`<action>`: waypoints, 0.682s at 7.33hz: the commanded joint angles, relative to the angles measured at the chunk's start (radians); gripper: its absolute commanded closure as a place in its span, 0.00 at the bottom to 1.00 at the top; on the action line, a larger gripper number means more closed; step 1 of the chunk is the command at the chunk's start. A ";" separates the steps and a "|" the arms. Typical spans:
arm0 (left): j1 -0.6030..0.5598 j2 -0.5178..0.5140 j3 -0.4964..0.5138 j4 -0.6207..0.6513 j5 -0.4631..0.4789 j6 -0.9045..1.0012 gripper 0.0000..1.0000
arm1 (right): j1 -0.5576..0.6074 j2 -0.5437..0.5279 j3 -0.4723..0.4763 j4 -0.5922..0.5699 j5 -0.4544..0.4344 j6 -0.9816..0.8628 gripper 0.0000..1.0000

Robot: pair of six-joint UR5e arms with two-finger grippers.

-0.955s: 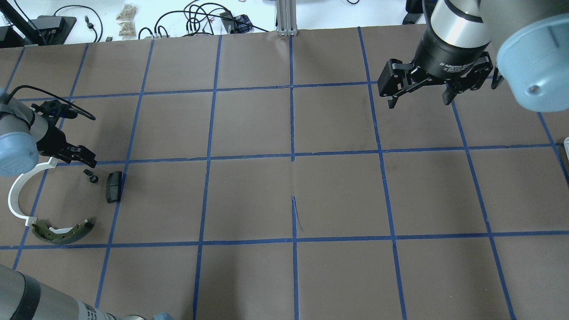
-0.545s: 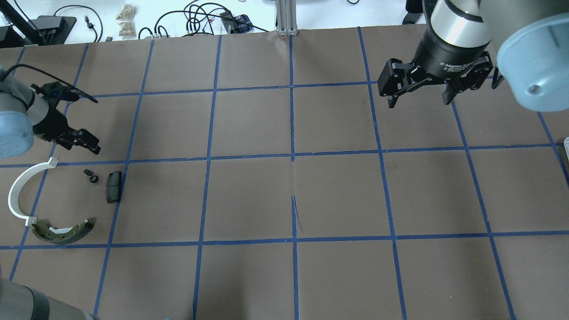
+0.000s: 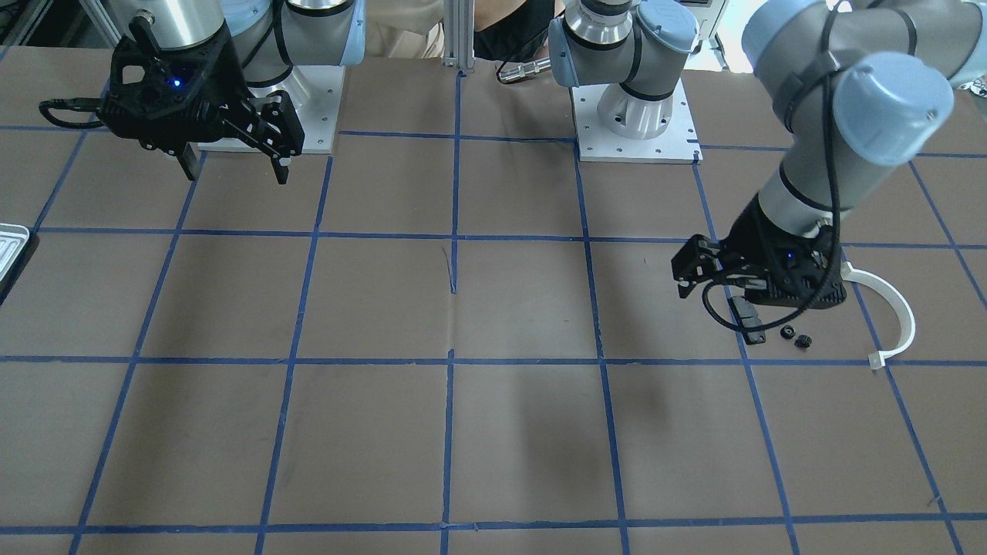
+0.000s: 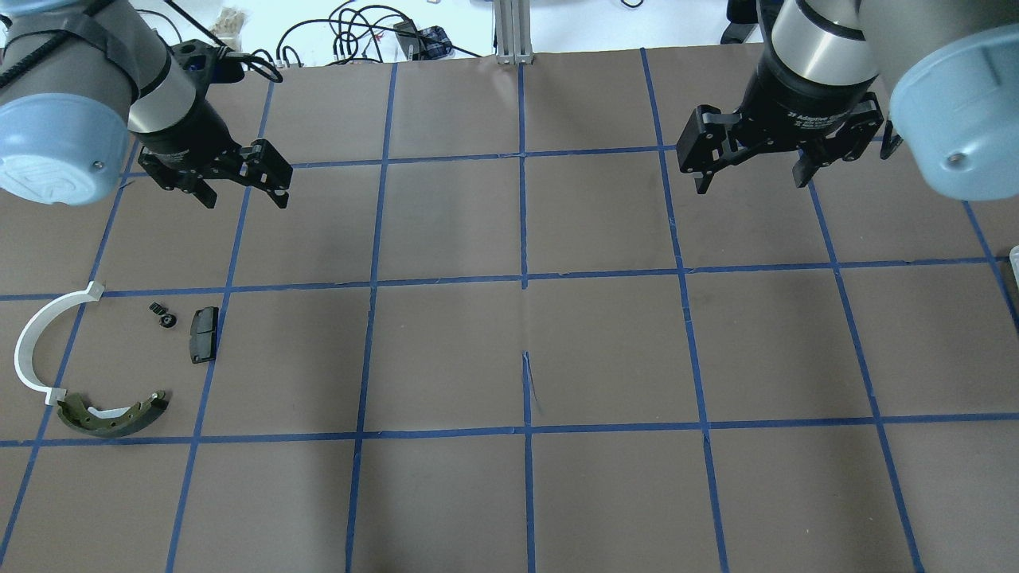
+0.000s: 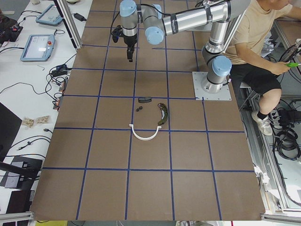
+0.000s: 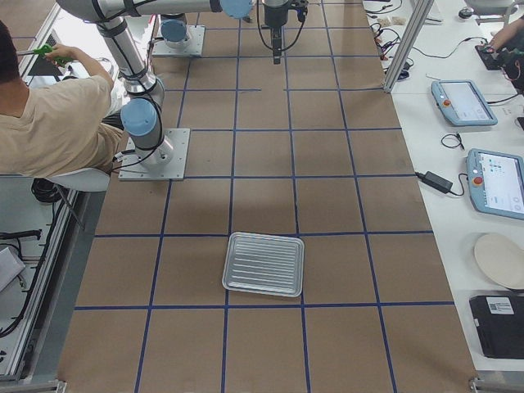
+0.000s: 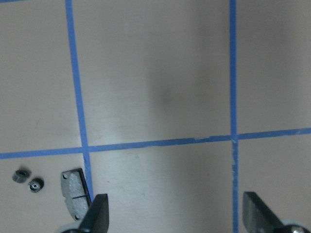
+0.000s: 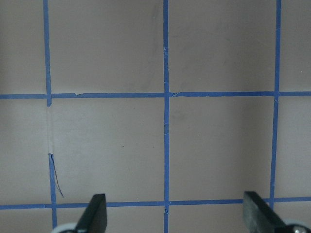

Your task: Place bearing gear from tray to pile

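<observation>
Two small black bearing gears (image 4: pixel 162 315) lie on the table in the pile, next to the black pad (image 4: pixel 203 334). The white plastic arc (image 4: pixel 33 344) and the olive brake shoe (image 4: pixel 111 414) lie beside them. My left gripper (image 4: pixel 241 191) is open and empty, above the table and to the right of the pile. Its wrist view shows the gears (image 7: pixel 28 180) and pad (image 7: pixel 73 194) at lower left, beside its left fingertip. My right gripper (image 4: pixel 752 179) is open and empty. The silver tray (image 6: pixel 264 264) lies at the table's right end.
Brown table cover with a blue tape grid. A corner of the tray (image 3: pixel 11 247) shows at the edge of the front-facing view. Cables and boxes lie beyond the table's far edge (image 4: pixel 358 32). A seated person (image 5: pixel 263 42) is behind the robot bases.
My left gripper has moved up and away from the pile, to the right, still open. The gears stay by the pad. The right arm has not moved.
</observation>
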 commanded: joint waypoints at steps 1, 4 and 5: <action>-0.081 0.096 0.010 -0.065 -0.017 -0.049 0.00 | 0.000 0.000 -0.001 0.000 0.002 -0.004 0.00; -0.081 0.142 0.047 -0.165 -0.004 -0.116 0.00 | 0.000 0.000 -0.001 0.000 0.003 -0.002 0.00; -0.081 0.135 0.084 -0.216 -0.003 -0.170 0.00 | 0.000 0.000 -0.001 0.000 0.000 -0.002 0.00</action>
